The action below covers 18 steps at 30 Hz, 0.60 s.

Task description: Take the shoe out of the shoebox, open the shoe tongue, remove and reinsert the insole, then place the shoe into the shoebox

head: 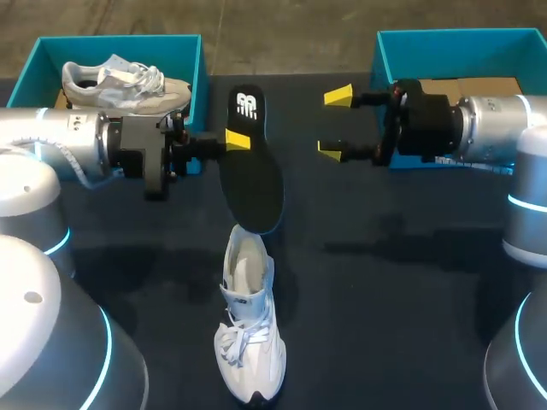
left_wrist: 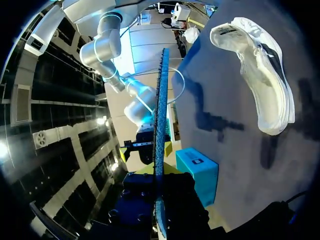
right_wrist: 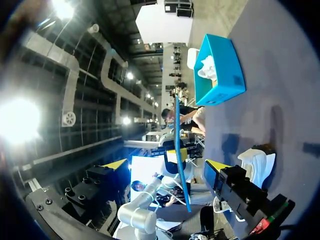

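My left gripper (head: 229, 140) is shut on a black insole (head: 252, 166) and holds it flat above the table. In the left wrist view the insole (left_wrist: 161, 120) runs straight out from between my fingers. A white shoe (head: 248, 333) lies on the dark table below it, heel opening toward the insole's near end; it also shows in the left wrist view (left_wrist: 260, 70). My right gripper (head: 335, 122) hangs open to the right of the insole, a short gap away, nothing between its yellow tips. In the right wrist view the insole (right_wrist: 181, 150) is ahead of the open gripper (right_wrist: 167, 165).
A teal shoebox (head: 192, 51) at the back left holds a second grey-white shoe (head: 120, 81). Another teal shoebox (head: 402, 43) sits at the back right behind my right arm. The black table (head: 385, 299) spreads out in front of both arms.
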Motion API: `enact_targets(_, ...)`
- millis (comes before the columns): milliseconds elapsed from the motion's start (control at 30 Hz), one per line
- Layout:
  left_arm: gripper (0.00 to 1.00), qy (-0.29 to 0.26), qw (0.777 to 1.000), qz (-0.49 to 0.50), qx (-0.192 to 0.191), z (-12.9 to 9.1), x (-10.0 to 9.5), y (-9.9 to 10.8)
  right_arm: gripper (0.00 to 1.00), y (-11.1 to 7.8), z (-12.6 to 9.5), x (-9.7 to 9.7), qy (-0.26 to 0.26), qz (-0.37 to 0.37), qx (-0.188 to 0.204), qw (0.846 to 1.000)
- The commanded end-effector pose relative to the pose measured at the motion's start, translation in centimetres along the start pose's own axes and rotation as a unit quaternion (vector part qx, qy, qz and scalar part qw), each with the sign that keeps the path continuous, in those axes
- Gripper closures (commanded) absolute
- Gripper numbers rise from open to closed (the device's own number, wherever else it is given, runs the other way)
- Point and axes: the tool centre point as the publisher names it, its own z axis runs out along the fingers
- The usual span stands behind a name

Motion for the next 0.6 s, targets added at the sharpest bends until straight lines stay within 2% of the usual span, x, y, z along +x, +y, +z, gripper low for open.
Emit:
enact_targets(33, 1.00, 0.001, 1.000, 0.000, -0.001, 0.0, -0.1, -0.1, 0.00, -0.1, 0.0, 0.0, 0.000, 0.000, -0.001, 1.000)
enact_targets(167, 1.00, 0.001, 1.000, 0.000, -0.001, 0.0, -0.1, -0.1, 0.00, -0.1, 0.0, 0.0, 0.000, 0.000, -0.001, 1.000)
enact_targets(267, 1.00, 0.011, 0.989, -0.146, 0.014, -0.2, 0.0, 1.3, 0.00, -0.1, 0.0, 0.0, 0.000, 0.000, -0.001, 1.000)
enact_targets(333, 1.00, 0.021, 0.976, -0.215, 0.005, -0.5, -0.2, 1.7, 0.00, -0.1, 0.0, 0.0, 0.000, 0.000, -0.001, 1.000)
enact_targets(367, 1.00, 0.036, 0.966, -0.254, 0.014, -0.7, -0.4, 1.7, 0.00, -0.1, 0.0, 0.0, 0.000, 0.000, -0.001, 1.000)
enact_targets(400, 1.00, 0.038, 0.963, -0.266, 0.000, -0.8, -0.5, 1.6, 0.00, -0.1, 0.0, 0.0, 0.000, 0.000, -0.001, 1.000)
enact_targets(467, 1.00, 0.062, 0.938, -0.340, 0.006, -0.9, -1.0, 1.4, 0.00, -0.1, 0.0, 0.0, 0.000, 0.000, -0.001, 1.000)
enact_targets(533, 1.00, 0.090, 0.902, -0.421, 0.010, -1.0, -1.4, 1.1, 0.00, -0.1, 0.0, 0.0, 0.000, 0.000, -0.001, 1.000)
enact_targets(600, 1.00, 0.103, 0.877, -0.468, 0.019, -1.2, -1.7, 0.6, 0.00, -0.1, 0.0, 0.0, 0.000, 0.000, -0.001, 1.000)
